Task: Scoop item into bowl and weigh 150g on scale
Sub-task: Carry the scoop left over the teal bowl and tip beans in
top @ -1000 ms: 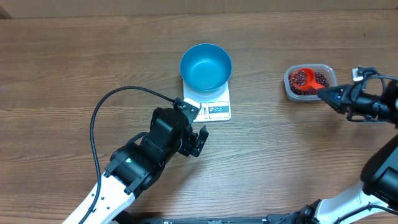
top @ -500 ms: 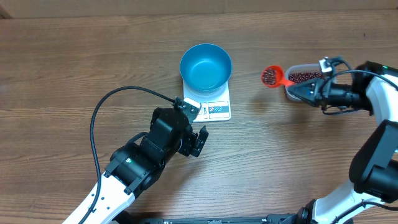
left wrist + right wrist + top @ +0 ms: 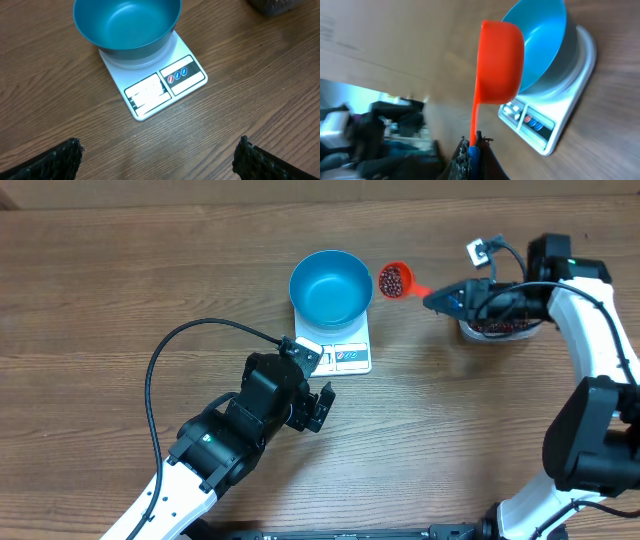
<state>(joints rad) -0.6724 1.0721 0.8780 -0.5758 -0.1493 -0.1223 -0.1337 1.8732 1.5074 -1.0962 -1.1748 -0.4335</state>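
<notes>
The blue bowl (image 3: 331, 287) stands empty on the white scale (image 3: 347, 356). My right gripper (image 3: 440, 298) is shut on the handle of an orange scoop (image 3: 392, 281), which holds dark red item grains and hovers just off the bowl's right rim. In the right wrist view the scoop (image 3: 500, 60) hangs in front of the bowl (image 3: 545, 40) and scale (image 3: 555, 125), its handle pinched in the right gripper (image 3: 474, 146). My left gripper (image 3: 318, 408) is open over bare wood in front of the scale (image 3: 165, 85) and bowl (image 3: 127, 22); the left gripper (image 3: 160, 159) holds nothing.
A clear plastic tub (image 3: 497, 328) with more of the grains sits right of the scale, partly under my right arm. A black cable (image 3: 170, 350) loops over the table left of the left arm.
My right arm has lifted the loaded scoop out of the tub and carried it left to the bowl's right rim. The left arm has not moved.
</notes>
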